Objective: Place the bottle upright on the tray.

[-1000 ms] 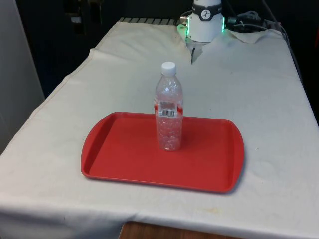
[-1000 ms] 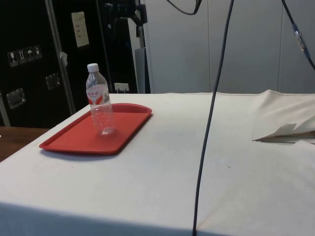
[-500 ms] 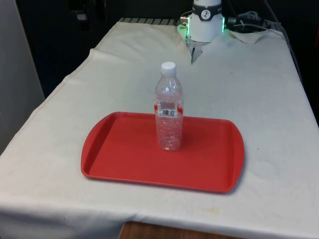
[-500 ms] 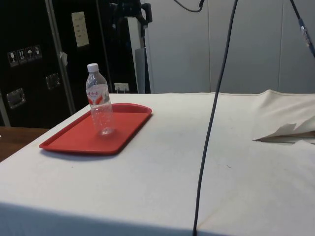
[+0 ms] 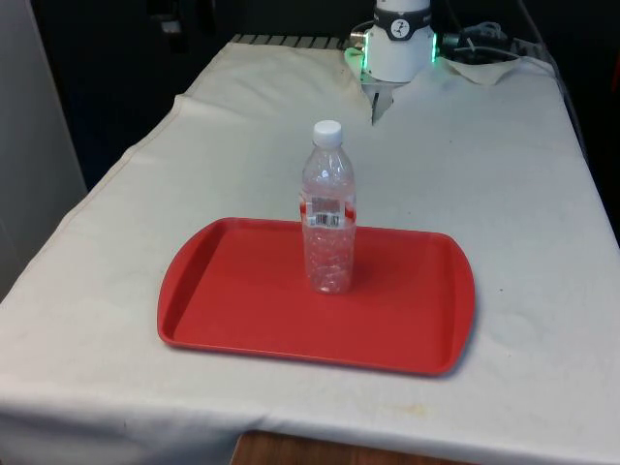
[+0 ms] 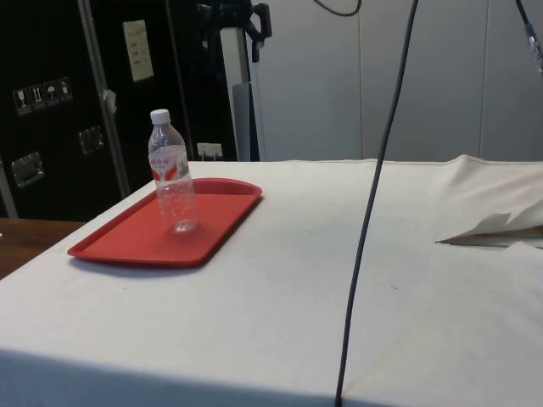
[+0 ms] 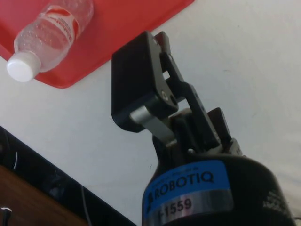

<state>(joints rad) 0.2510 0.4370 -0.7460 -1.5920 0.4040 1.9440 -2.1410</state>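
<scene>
Bottle placement looks done, so the step in hand is, as I judge it, only to take the arm away without touching anything.

The counter (image 5: 504,194) under its white cloth carries the red tray (image 5: 223,300) near the edge closest to the front camera. On the tray stands the bottle (image 5: 328,208), clear plastic with a white cap and a red label. It is upright in the front view and in the side view (image 6: 172,174), a little behind the tray's middle, and nothing touches it.

The hand (image 7: 141,84) is seen in the wrist view, well apart from the bottle (image 7: 49,35) and out over the bare cloth beside the tray's rim (image 7: 66,80). It holds nothing. Its fingers are apart.

To finish well, the arm should move off and away from the tray. An empty bottle like this is probably light and falls easily, so no fast sweep should pass near it.
</scene>
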